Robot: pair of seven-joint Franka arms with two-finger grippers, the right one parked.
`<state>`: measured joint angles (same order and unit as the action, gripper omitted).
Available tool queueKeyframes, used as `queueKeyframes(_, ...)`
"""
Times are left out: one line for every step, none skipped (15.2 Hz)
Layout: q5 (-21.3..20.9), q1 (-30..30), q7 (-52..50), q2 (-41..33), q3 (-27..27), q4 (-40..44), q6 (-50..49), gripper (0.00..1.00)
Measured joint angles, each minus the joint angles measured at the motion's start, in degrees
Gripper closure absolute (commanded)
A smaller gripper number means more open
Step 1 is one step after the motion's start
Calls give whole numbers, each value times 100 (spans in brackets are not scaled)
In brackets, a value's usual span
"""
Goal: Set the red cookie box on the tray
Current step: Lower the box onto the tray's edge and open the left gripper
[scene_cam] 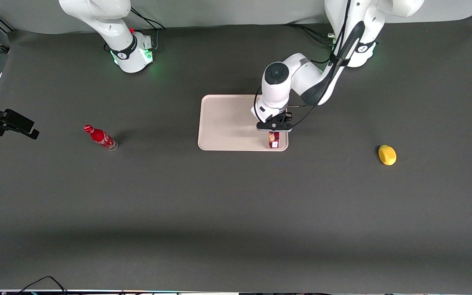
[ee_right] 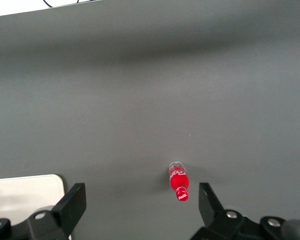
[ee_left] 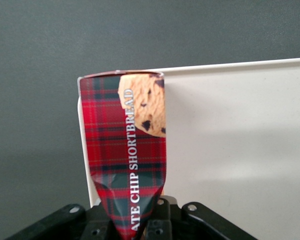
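Observation:
The red cookie box point(scene_cam: 273, 139) stands on end, hanging from my gripper point(scene_cam: 274, 128), which is shut on its upper part. It is a red tartan box point(ee_left: 126, 150) with a chocolate-chip cookie picture and white lettering. Its lower end is over the corner of the pale cream tray point(scene_cam: 228, 123) nearest the front camera, toward the working arm's end. In the left wrist view the tray's rim point(ee_left: 230, 66) runs just past the box's lower end. Whether the box touches the tray I cannot tell.
A small red bottle point(scene_cam: 100, 137) lies on the dark table toward the parked arm's end, also seen as the bottle point(ee_right: 178, 182). A yellow lemon-like fruit point(scene_cam: 387, 155) sits toward the working arm's end.

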<state>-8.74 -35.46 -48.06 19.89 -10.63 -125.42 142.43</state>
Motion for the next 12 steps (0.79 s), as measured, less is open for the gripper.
queueKeyframes(0,0,0,13,-1,0,13,100)
queueKeyframes(0,0,0,27,-1,1,31,100)
queueKeyframes(0,0,0,48,-1,1,75,100)
queueKeyframes(0,-1,0,77,-1,1,133,100)
queueKeyframes(0,-1,0,113,-2,1,173,76)
queueKeyframes(0,-1,0,148,-2,1,203,43)
queueKeyframes(0,-1,0,176,-2,1,222,12)
queueKeyframes(0,-1,0,196,-2,3,226,0)
queueKeyframes(0,-1,0,206,-2,5,230,0)
queueKeyframes(0,-1,0,207,-3,10,231,0)
queueKeyframes(0,-1,0,206,-3,25,232,0)
queueKeyframes(0,-1,1,206,-3,46,232,0)
